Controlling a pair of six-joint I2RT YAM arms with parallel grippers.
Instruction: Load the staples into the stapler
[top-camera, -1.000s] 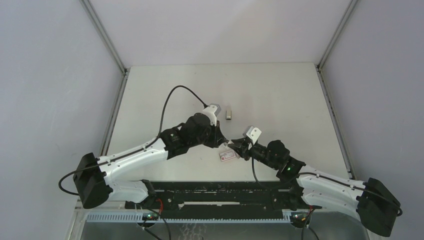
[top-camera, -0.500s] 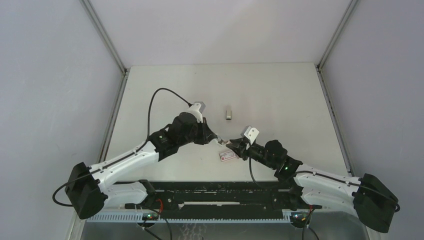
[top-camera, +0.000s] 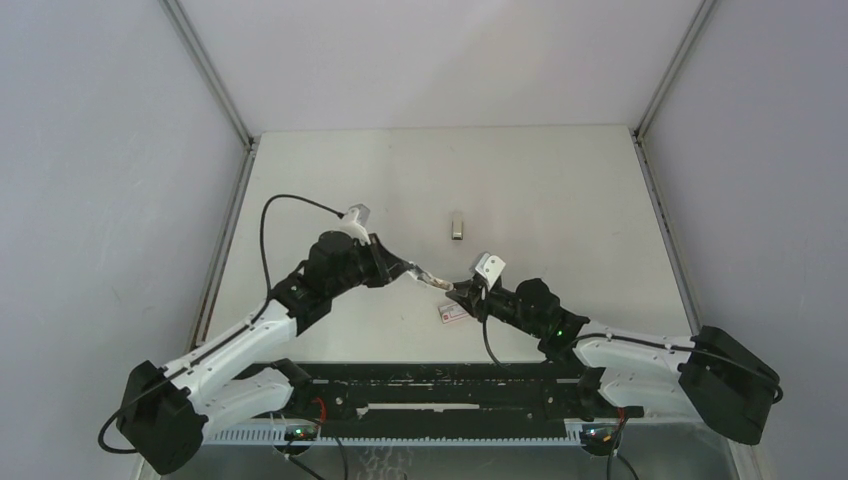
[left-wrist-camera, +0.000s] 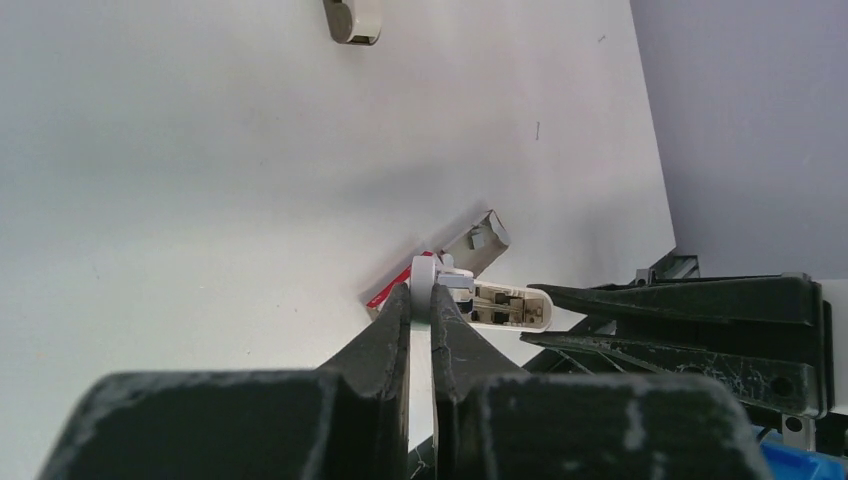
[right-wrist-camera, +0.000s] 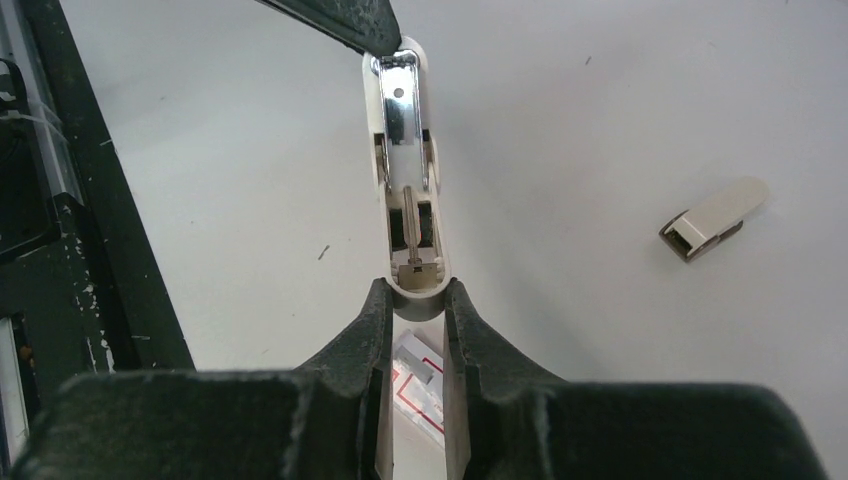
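Note:
The stapler (top-camera: 438, 282) hangs opened out between both grippers, well above the table. My left gripper (top-camera: 404, 264) (left-wrist-camera: 421, 295) is shut on its white top cover (left-wrist-camera: 426, 275). My right gripper (top-camera: 457, 292) (right-wrist-camera: 411, 290) is shut on the rounded end of the base (right-wrist-camera: 413, 283). The right wrist view shows the stapler (right-wrist-camera: 404, 150) spread lengthwise, its metal arm and inner channel bared. A second stapler, small and beige, lies alone on the table beyond both grippers.
A red-and-white small box (top-camera: 452, 312) (left-wrist-camera: 440, 270) with its tan tray slid out lies on the table right under the stapler. The black rail (top-camera: 440, 385) with both arm bases runs along the near edge. Grey walls stand on the left, right and far sides.
My left arm has drawn back to the left, its gripper still on the cover, so the stapler now stands spread wider. My right gripper has shifted slightly left. The second stapler and box have not moved.

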